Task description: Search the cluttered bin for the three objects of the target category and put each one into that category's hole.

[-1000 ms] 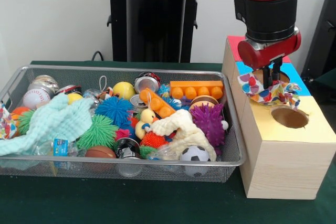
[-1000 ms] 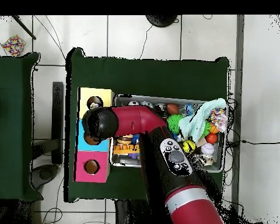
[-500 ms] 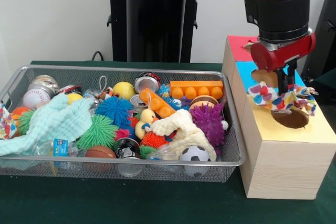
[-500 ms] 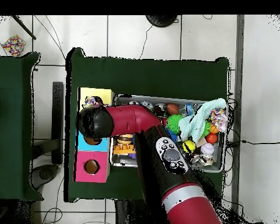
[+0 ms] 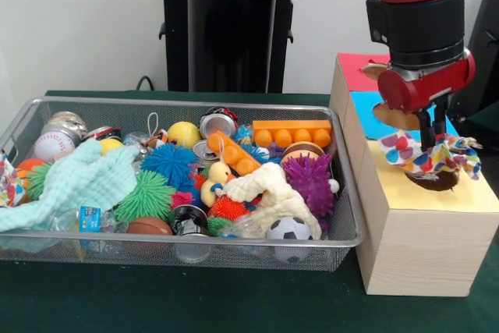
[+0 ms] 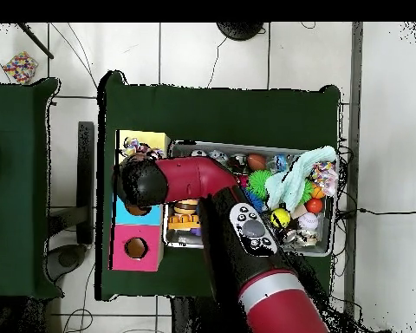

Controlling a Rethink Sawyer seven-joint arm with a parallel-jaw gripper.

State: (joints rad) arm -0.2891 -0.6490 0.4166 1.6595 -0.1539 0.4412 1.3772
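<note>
The green desk [image 5: 195, 302] carries a wire bin [image 5: 47, 235] packed with toys — the wooden box [image 5: 413, 232] stands at its 3 o'clock; above the yellow section's hole [image 5: 433, 182], the end effector [image 5: 429, 132] pinches a patterned cloth [image 5: 425, 154], which drapes over the opening.

Front view: wire bin [image 5: 31, 115] set on desk [image 5: 234, 302], box with holes [image 5: 425, 232] just beside it at 3 o'clock. Gripper [image 5: 431, 136] hung over box's nearest section, patterned cloth [image 5: 427, 154] held in it, draped above hole [image 5: 433, 181]. Within bin: knitted cloth [image 5: 74, 181] at 9 o'clock, soccer ball [image 5: 290, 229] at 5 o'clock, peg block [image 5: 290, 132] at 1 o'clock.
</note>
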